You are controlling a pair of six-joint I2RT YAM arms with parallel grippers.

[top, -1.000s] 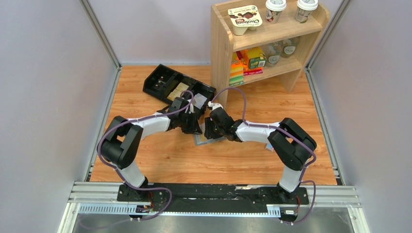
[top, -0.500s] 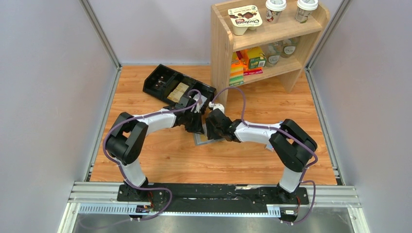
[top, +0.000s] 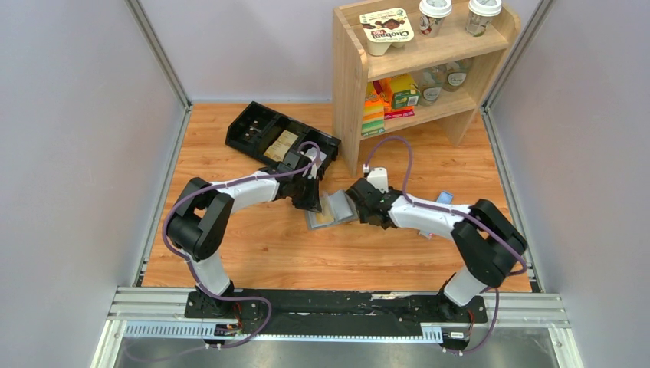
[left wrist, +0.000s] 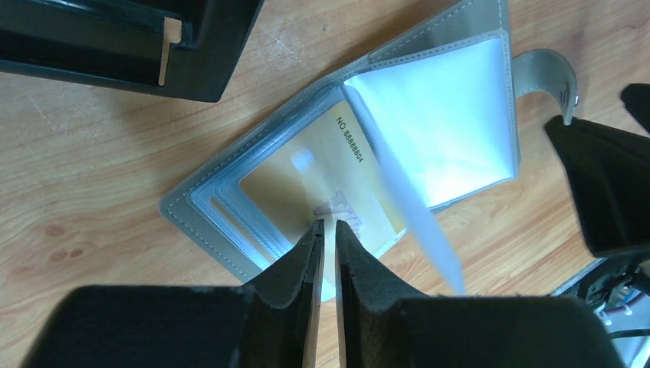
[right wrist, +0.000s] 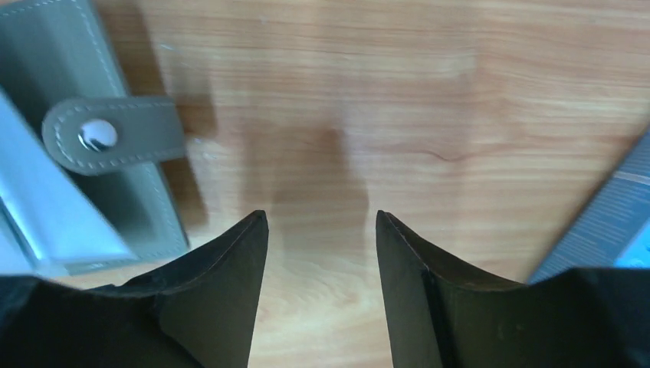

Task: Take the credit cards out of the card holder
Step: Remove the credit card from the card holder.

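The grey card holder (top: 331, 210) lies open on the wooden table between the two arms. In the left wrist view its clear sleeves (left wrist: 448, 115) show, one of them standing up. A tan credit card (left wrist: 306, 184) sits in its left half. My left gripper (left wrist: 328, 224) is shut to a thin slit, its tips down on that card's near edge, and nothing shows between the jaws. In the top view the left gripper (top: 312, 203) stands at the holder's left edge. My right gripper (right wrist: 322, 218) is open over bare wood, just right of the holder's snap tab (right wrist: 107, 136).
A black compartmented tray (top: 260, 126) lies just behind the left gripper. A wooden shelf unit (top: 414, 69) with cups and packets stands at the back right. A slim blue-and-white packet (top: 443, 198) lies beside the right forearm.
My right gripper has drawn back to the right, off the holder, and its jaws have widened. The holder now lies uncovered. The left gripper has stayed at the holder's left edge.
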